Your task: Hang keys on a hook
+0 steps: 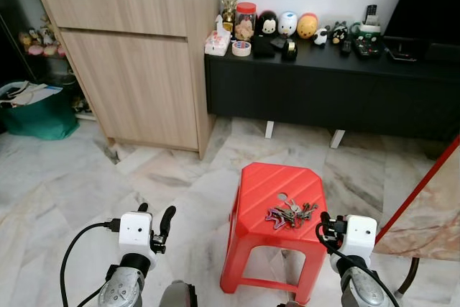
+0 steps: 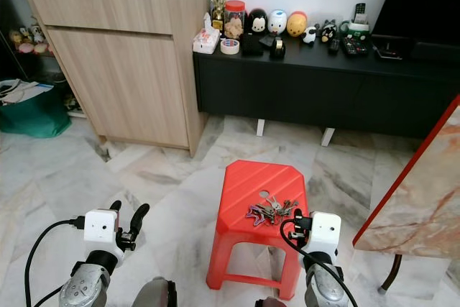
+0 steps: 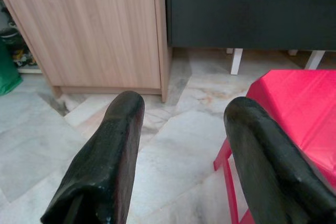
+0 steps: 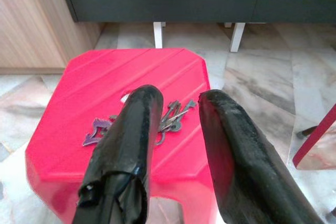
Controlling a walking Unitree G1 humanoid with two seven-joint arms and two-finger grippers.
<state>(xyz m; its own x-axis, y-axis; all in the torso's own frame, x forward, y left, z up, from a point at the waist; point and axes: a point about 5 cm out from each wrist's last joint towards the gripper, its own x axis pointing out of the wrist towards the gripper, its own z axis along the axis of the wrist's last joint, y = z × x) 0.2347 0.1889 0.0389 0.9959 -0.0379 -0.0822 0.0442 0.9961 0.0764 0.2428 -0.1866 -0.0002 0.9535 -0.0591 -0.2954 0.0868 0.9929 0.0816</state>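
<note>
Your keys (image 1: 290,213) lie in a bunch on top of the red stool (image 1: 266,185), a little to the right side of the seat. The stool stands on the marble floor (image 1: 72,177), right in front of you at 12 o'clock.

Your right gripper (image 4: 181,103) hangs just above the near right edge of the stool, at about 1 o'clock. Its two black fingers (image 4: 231,145) are apart and hold nothing. The keys sit just past the tips, not touching them.

Your left gripper (image 3: 181,114) is out at about 11 o'clock, over the floor beside the stool. Its fingers (image 3: 113,150) are wide apart too, with nothing between them.

Far ahead at 11 o'clock is a wood cabinet (image 1: 136,62). Next to it, from 12 to 2 o'clock, is a long black bench (image 1: 323,84) with small toys (image 1: 287,25) on top. A green bag (image 1: 39,116) sits at 10 o'clock. A table corner (image 1: 431,213) shows at 3 o'clock.
</note>
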